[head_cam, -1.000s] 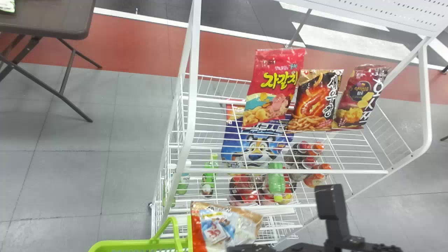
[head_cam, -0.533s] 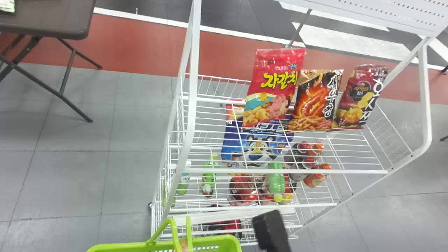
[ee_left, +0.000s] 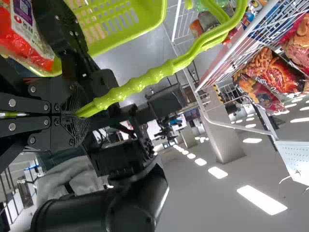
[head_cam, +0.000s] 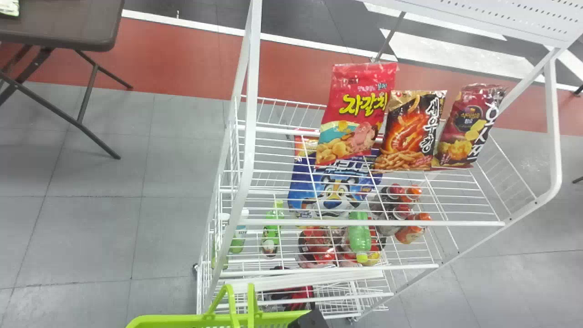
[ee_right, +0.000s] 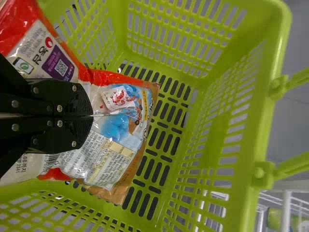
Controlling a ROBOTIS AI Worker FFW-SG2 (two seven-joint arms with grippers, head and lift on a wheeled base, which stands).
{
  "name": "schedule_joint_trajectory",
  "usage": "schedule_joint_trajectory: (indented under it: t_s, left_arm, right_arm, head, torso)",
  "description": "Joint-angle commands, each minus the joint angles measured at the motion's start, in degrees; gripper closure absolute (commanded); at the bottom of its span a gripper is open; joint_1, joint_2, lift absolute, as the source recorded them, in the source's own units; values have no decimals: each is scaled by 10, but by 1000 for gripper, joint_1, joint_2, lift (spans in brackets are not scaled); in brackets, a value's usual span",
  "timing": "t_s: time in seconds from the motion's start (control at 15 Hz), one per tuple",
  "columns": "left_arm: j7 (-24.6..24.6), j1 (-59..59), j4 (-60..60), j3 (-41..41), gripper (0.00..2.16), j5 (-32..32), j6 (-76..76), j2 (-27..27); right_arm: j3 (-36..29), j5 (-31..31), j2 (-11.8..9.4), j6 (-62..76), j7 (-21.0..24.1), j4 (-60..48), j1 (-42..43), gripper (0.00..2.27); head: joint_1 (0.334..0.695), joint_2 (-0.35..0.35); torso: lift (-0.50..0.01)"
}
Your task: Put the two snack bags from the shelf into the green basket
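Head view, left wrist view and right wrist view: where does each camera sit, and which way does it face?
Head view: on the robot's head, facing forward and down at the white rack; a black piece of the right arm shows.
Left wrist view: on the left wrist, facing past the left gripper and basket handle toward the rack.
Right wrist view: on the right wrist, facing into the green basket; the right gripper shows.
All three share the basket.

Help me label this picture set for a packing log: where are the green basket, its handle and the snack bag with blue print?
Green basket (head_cam: 173,320): head view, on its rim.
Handle (ee_left: 133,87): left wrist view, on its ribbed grip.
Snack bag (ee_right: 113,126): right wrist view, on its blue print.
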State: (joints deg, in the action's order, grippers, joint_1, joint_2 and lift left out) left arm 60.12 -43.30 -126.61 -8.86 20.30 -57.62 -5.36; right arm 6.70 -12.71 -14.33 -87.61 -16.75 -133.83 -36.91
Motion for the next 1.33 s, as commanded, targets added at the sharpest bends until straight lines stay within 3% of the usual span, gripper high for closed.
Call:
schedule_joint_trajectory:
  t_s: [0.0, 0.33, 0.67, 0.93, 1.13, 1.27]
  left_arm:
    - [1, 1, 0, 2, 2101, 0, 0, 0]
    - [1, 2, 1, 5, 2101, 0, 2, 1]
    - [4, 4, 3, 9, 2101, 3, 0, 0]
    - [4, 4, 5, 8, 2101, 3, 0, 0]
    - [4, 4, 4, 8, 2101, 3, 0, -1]
    - [4, 4, 4, 6, 2101, 3, 0, -1]
  right_arm:
    - [-6, 14, -8, 3, -11, -17, 1, -1]
    - [-72, 8, -3, 45, -29, -93, -12, 87]
    - [-201, -45, 41, 349, -32, -77, 1, 90]
    - [-308, -91, 84, 492, -30, -28, 50, 90]
    - [-378, -111, 89, 534, -34, 38, 96, 90]
    - [-415, -111, 81, 574, -50, 99, 127, 90]
  head:
    - [695, -350]
    - [695, -350]
    - [695, -350]
    - [695, -350]
    - [695, -350]
    - [695, -350]
  torso:
    - [-10]
    - [-10]
    - [-10]
    - [-10]
    - [-10]
    - [-9]
